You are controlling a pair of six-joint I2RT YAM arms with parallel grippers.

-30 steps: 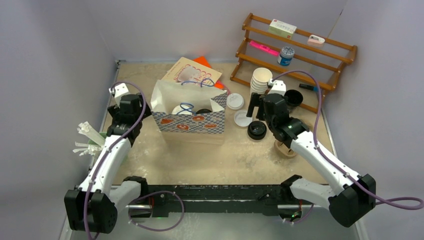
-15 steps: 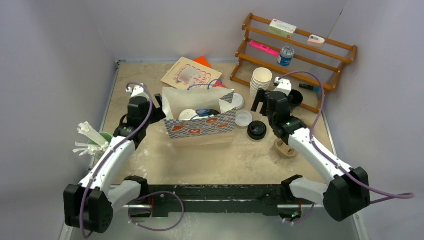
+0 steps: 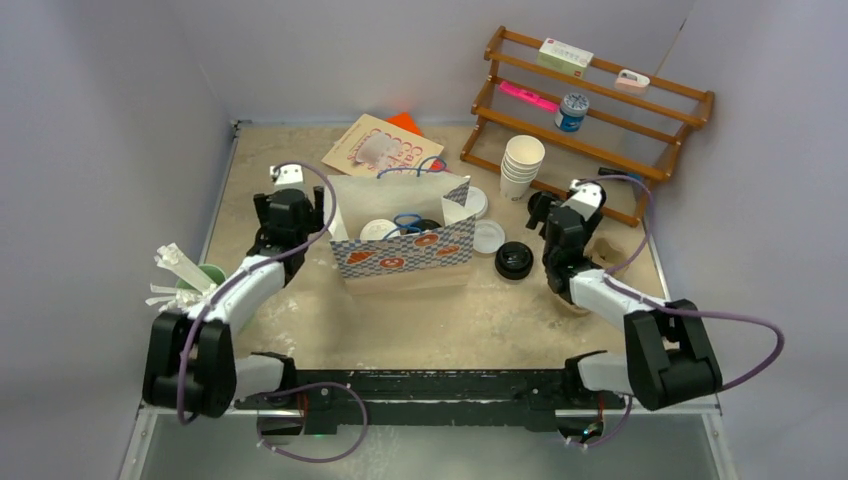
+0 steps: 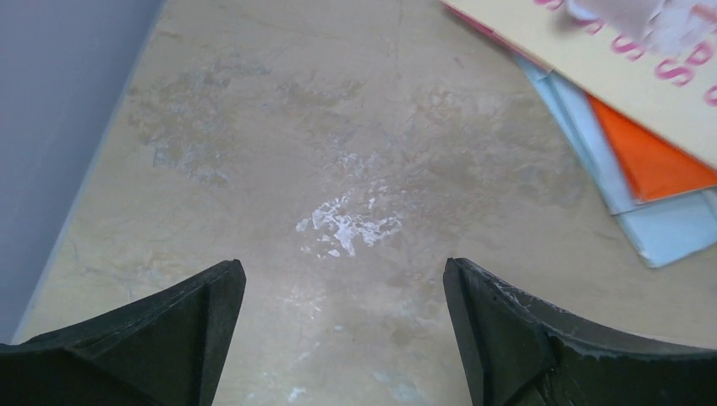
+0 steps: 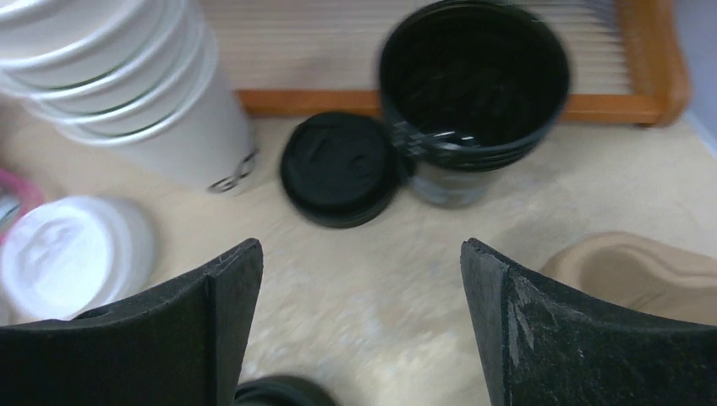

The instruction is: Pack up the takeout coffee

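The patterned paper bag [image 3: 400, 255] stands open mid-table. Inside it I see a white-lidded coffee cup [image 3: 376, 230] and, partly hidden behind the blue handles, a black-lidded cup [image 3: 428, 226]. My left gripper [image 3: 290, 205] is open and empty just left of the bag; in its wrist view [image 4: 342, 264] only bare table lies between the fingers. My right gripper [image 3: 548, 212] is open and empty right of the bag, facing the rack. Its wrist view [image 5: 359, 245] shows a lidless black cup [image 5: 473, 85] and a loose black lid [image 5: 338, 169] ahead.
A stack of lidless white cups [image 3: 522, 160] and a wooden rack [image 3: 600, 110] stand at the back right. Loose white lids [image 3: 487, 237] and a black lid [image 3: 513, 261] lie right of the bag. A cardboard carrier [image 5: 634, 262] lies at the right. Papers [image 3: 385, 145] lie behind the bag.
The bag has shifted right and turned. My left gripper has moved in beside the bag's left end. My right gripper has drawn back to the right, towards the rack.
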